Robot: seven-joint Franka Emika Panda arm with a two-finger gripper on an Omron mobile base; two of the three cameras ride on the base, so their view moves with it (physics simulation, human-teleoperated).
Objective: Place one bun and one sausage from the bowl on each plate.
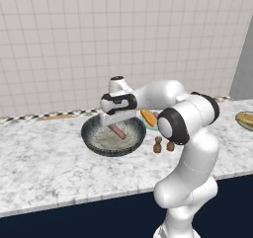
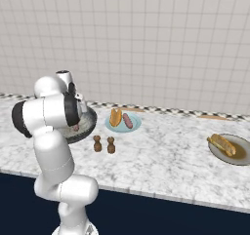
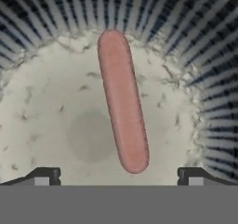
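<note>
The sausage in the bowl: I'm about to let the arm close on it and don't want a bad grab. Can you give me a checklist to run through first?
1. Gripper open, fingertips apart: ok.
2. Sausage lies alone on the floor of the bowl, nothing on top of it: ok.
3. Sausage between the fingertips in the hand view: ok, though its near end sits right of centre.
4. Fingertips low enough to close around the sausage: cannot tell.
5. Blue plate already has its bun and sausage: ok.
6. Brownish-rimmed plate holds a bun with room for this sausage: ok.
</note>
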